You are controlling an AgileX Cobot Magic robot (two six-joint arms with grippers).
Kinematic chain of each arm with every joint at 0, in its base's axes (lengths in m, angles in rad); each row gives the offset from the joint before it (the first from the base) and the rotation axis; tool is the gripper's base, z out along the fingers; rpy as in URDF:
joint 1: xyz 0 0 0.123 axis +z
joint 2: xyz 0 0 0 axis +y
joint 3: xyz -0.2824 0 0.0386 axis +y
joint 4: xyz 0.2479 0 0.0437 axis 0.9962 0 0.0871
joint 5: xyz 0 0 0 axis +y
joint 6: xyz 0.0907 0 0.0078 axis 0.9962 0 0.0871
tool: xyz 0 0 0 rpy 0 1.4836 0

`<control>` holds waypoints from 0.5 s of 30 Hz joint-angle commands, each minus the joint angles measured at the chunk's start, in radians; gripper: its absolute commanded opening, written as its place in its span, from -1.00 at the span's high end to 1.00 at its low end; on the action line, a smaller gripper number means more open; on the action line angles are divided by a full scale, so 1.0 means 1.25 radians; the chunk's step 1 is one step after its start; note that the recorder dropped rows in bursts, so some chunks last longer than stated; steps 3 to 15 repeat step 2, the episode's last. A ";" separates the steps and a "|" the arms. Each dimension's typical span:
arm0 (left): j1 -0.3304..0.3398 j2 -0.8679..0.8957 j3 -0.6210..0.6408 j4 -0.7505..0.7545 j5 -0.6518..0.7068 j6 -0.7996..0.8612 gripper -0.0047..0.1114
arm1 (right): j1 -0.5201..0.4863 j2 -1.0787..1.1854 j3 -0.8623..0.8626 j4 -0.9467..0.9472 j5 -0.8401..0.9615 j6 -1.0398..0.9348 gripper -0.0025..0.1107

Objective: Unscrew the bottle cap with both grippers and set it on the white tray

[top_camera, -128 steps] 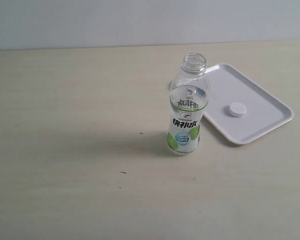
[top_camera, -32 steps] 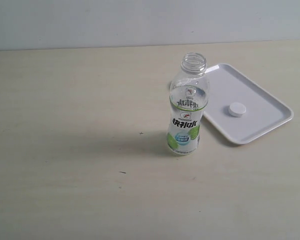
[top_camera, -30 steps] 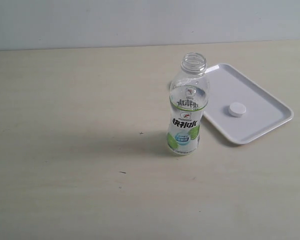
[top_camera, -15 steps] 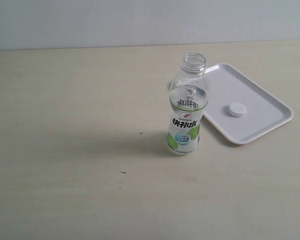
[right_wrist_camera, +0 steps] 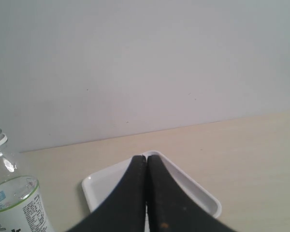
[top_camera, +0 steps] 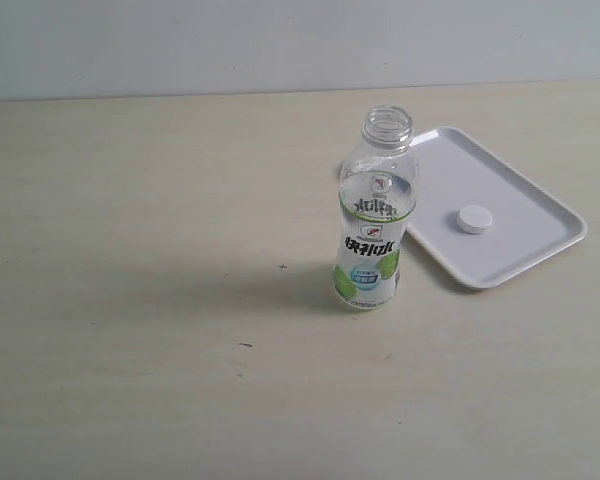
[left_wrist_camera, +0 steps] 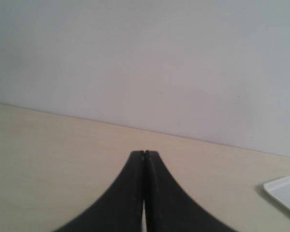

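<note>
My left end effector (left_wrist_camera: 144, 154) and right end effector (right_wrist_camera: 146, 158) are both closed on nothing, smooth black curved tips pressed flush. Just right of centre in the exterior view, the clear plastic bottle (top_camera: 373, 235) stands upright and uncapped on the pale wood-grain desk (top_camera: 130, 250), its ridged neck bare above a white-and-green label. The small round white cap (top_camera: 473, 219) lies flat on the glossy, round-cornered white tray (top_camera: 525, 195) at centre right.
</note>
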 commanded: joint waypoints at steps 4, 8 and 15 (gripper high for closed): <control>0.002 -0.005 -0.001 -0.006 0.002 0.005 0.92 | -0.003 -0.005 0.004 -0.007 -0.010 0.000 0.96; 0.002 -0.005 -0.001 -0.006 0.002 0.005 0.92 | -0.003 -0.005 0.004 -0.007 -0.010 0.000 0.96; 0.002 -0.005 -0.001 -0.006 0.002 0.005 0.92 | -0.003 -0.005 0.004 -0.007 -0.010 0.000 0.96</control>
